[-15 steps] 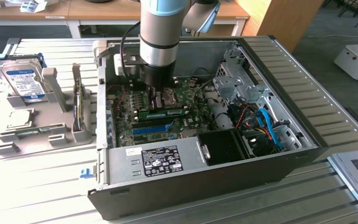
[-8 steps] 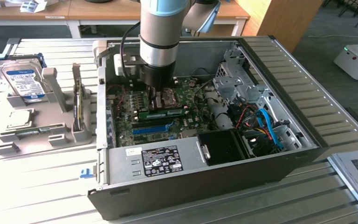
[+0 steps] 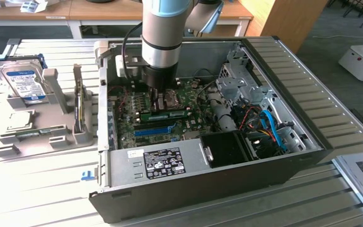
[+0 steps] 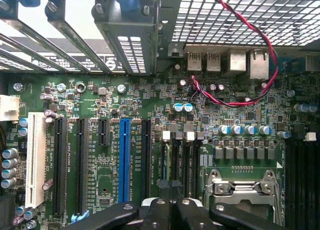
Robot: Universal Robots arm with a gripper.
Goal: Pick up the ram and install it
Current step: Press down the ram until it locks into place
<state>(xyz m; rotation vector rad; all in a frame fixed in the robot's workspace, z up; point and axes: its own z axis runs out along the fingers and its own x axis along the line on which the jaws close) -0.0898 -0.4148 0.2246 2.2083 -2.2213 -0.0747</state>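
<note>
Inside the case, ram location: the ram (image 3: 166,115) stands on edge on the motherboard (image 3: 128,130), in the memory slot zone between the blue slot (image 3: 153,131) and the processor socket (image 4: 242,187).
Ram long axis: it runs across the exterior view, left to right, parallel to the blue slot (image 4: 123,160).
Ram to gripper: the gripper (image 3: 161,103) hangs straight over the middle of the ram's length, so the ram lies directly below the tool. Contact cannot be judged.
Gripper state: cannot tell whether it is apart, together or clamped. Its black tip (image 4: 172,210) sits near the middle of the memory slots' length.
Arm: one arm (image 3: 162,33) enters the open computer case (image 3: 282,156) from above, near vertical.
Judgement, stage: the ram looks to be at its slot, not on the bench. Whether it is fully seated is not readable.
Near obstacles: the socket is just beside the slots. A red and black cable pair (image 4: 240,55) loops near the rear ports, apart from the tool.
Further out: the power supply (image 3: 159,163) lies toward the viewer, and the drive cage (image 3: 241,80) is on the exterior view's right.
Outside the case: a grey holder (image 3: 55,127) on the exterior view's left carries a hard drive (image 3: 24,82) and a narrow upright board (image 3: 77,109), well apart from the gripper.
</note>
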